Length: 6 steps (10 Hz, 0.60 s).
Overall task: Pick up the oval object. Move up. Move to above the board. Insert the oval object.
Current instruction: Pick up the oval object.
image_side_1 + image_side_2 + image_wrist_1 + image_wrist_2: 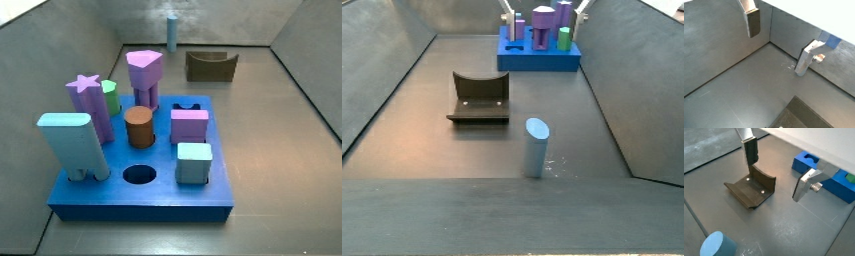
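Observation:
The oval object (537, 145) is a light blue post with an oval top. It stands upright on the grey floor, alone, and also shows in a wrist view (717, 245) and far back in a side view (171, 22). The blue board (134, 200) carries several coloured pieces and has an empty oval hole (139, 175). My gripper (774, 180) is open and empty, its two fingers wide apart above the floor beside the fixture, near the oval object. It also shows in the other wrist view (777, 52). It shows far back in one side view.
The dark fixture (476, 100) stands mid-floor between the oval object and the board, just under one finger (749, 153). The board's edge (841, 190) shows behind the other finger. Grey walls enclose the floor on all sides.

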{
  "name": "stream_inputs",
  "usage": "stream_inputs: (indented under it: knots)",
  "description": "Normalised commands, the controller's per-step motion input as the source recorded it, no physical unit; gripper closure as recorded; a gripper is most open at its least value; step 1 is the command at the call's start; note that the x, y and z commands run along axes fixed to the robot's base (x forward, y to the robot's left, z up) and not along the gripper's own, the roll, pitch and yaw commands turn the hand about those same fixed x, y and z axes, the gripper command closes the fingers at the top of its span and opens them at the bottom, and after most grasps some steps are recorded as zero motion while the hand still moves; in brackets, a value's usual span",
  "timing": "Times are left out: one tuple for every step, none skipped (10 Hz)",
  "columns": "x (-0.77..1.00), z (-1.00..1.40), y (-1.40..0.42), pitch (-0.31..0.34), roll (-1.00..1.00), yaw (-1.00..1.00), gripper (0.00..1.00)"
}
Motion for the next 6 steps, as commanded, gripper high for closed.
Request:
stream_inputs:
  knots:
    - [0.35,-0.23,0.29,0.031,0.02,0.19,0.00]
    - [0.43,-0.26,0.55,0.027,0.00,0.28,0.00]
    - [0.25,-0.37,0.65,0.000,-0.03,0.32,0.00]
    - [0.17,-0.39,0.65,-0.033,-0.03,0.39,0.00]
    - [0.18,-0.39,0.65,-0.039,-0.02,0.39,0.00]
    - [0.16,-0.42,0.68,-0.034,-0.04,0.36,0.00]
